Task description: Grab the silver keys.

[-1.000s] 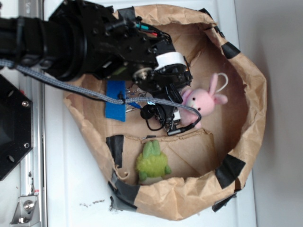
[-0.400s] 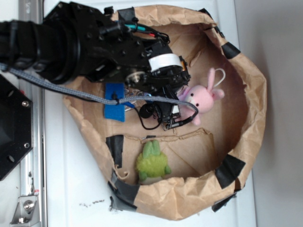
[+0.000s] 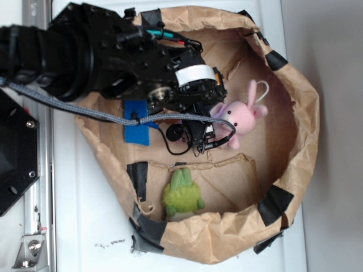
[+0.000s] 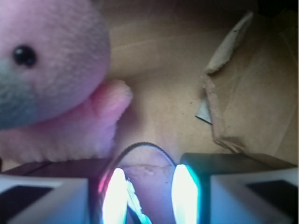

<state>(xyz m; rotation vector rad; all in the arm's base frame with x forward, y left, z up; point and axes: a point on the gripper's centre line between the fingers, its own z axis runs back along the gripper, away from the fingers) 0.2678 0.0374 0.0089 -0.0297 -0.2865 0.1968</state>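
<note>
Here the gripper (image 4: pixel 147 186) is down at the grasp step, fingers (image 4: pixel 46 200) part-open astride the silver keys (image 4: pixel 122 191) beside the pink bunny (image 4: pixel 51 79); next, likely close and lift.

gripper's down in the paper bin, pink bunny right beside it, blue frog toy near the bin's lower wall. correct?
Wrong on the frog's color. The exterior view shows the frog toy is green; the blue thing is a flat piece under the arm. The gripper, paper bin and pink bunny are as stated.

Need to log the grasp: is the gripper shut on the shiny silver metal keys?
Cannot tell: the silver keys show a wire ring between the gripper fingers, but glare hides contact.
</note>
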